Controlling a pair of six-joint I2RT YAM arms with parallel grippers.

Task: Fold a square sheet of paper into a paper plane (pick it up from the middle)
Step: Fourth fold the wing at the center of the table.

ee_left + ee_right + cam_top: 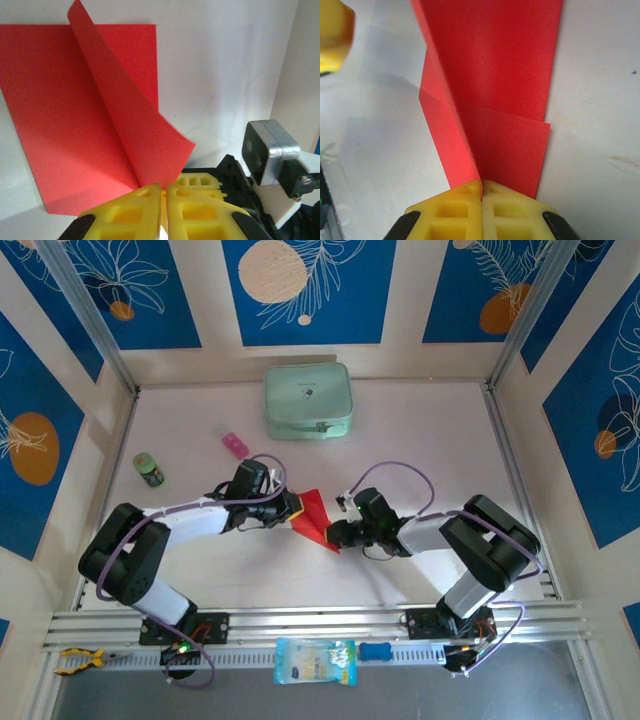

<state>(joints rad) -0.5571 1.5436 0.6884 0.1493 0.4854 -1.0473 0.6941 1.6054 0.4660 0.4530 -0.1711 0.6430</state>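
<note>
As the red sheet (pixel 312 514) lies slantwise between them, the left hand (pixel 163 190) is free and the right hand (pixel 481 186) pinches one end.

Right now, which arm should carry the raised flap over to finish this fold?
Left. The left end effector is free near the raised flap of the red paper sheet, so it can probably sweep it across. The right end effector pinches the creased end, better suited as an anchor.
</note>
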